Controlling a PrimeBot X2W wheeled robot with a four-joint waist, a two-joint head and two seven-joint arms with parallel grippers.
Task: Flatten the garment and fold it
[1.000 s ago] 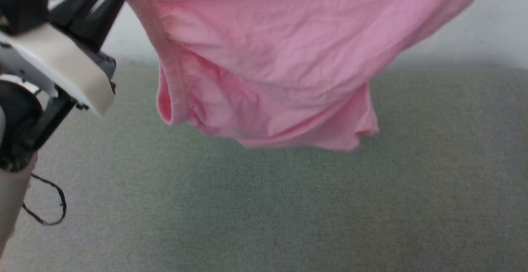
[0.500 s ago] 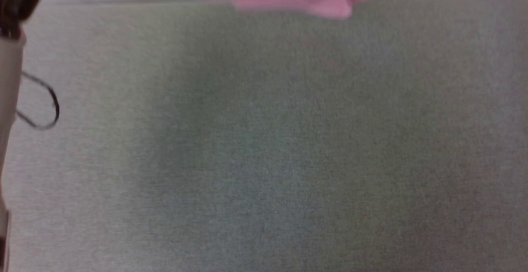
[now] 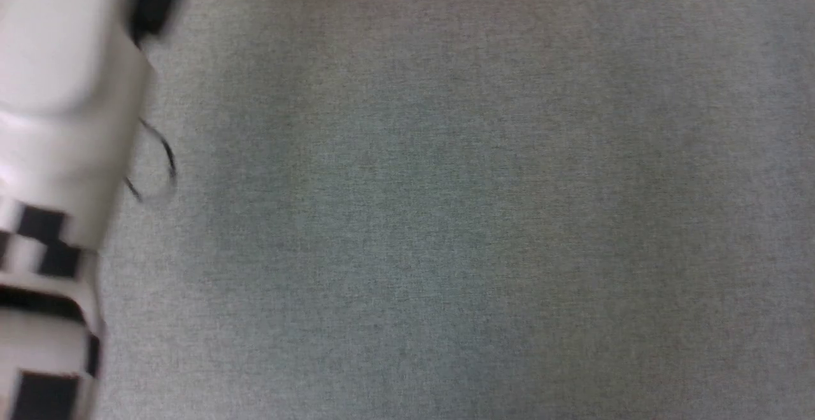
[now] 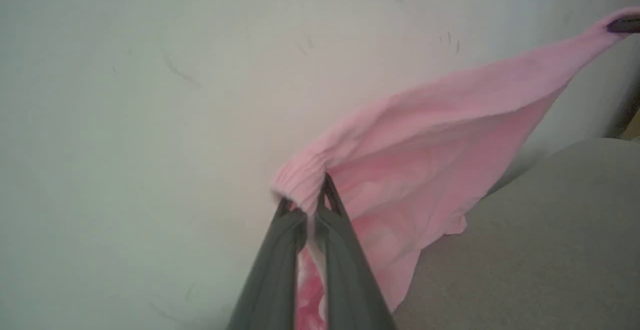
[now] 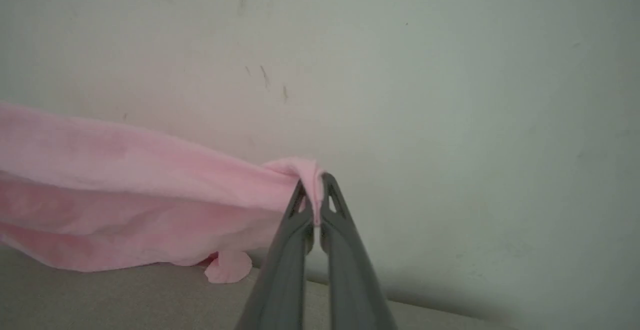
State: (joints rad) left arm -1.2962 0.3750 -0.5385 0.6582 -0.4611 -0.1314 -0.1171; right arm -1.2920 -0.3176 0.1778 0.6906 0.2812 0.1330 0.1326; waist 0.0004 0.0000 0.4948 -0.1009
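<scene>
Garment [image 4: 425, 135] between left claw [image 4: 306, 195], right claw [image 5: 314, 186]

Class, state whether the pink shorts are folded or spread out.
Spread, not folded: the left gripper and right gripper each pinch one end of the shorts, stretched between them with the lower edge hanging loose.

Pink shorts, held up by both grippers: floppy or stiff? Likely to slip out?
Probably very floppy: the pink shorts sag between the left gripper and right gripper. Likely light: small pinches at two ends carry them. Slip seems unlikely; gathered cloth bunches in the shut jaws.
</scene>
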